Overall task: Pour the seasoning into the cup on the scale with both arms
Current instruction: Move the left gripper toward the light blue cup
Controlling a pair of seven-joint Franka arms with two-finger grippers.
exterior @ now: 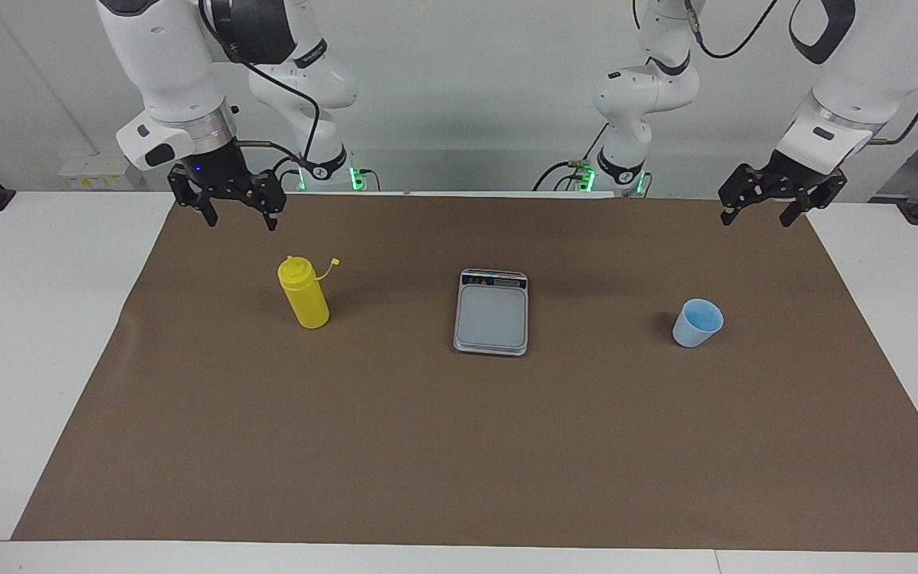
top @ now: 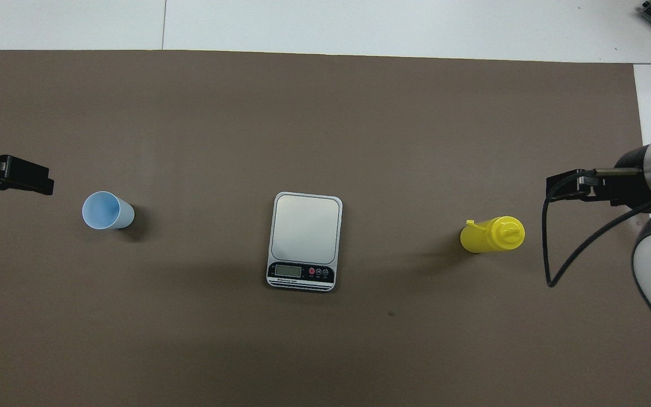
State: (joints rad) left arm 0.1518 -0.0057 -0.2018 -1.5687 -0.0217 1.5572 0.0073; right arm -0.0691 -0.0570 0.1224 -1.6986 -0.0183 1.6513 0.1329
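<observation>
The yellow seasoning bottle [exterior: 305, 296] [top: 492, 234] stands upright on the brown mat toward the right arm's end, its small cap hanging off on its tether. The silver-grey scale [exterior: 492, 312] [top: 305, 240] lies at the mat's middle with nothing on its plate. The light blue cup [exterior: 697, 323] [top: 107, 210] stands upright and empty on the mat toward the left arm's end, apart from the scale. My right gripper [exterior: 241, 222] [top: 554, 186] hangs open and empty over the mat beside the bottle. My left gripper [exterior: 755, 220] [top: 46, 183] hangs open and empty over the mat's edge beside the cup.
The brown mat [exterior: 459, 462] covers most of the white table [exterior: 21, 319]. A black cable [top: 551, 249] loops down from the right arm beside the bottle. Both arm bases [exterior: 618, 167] stand at the table's robot edge.
</observation>
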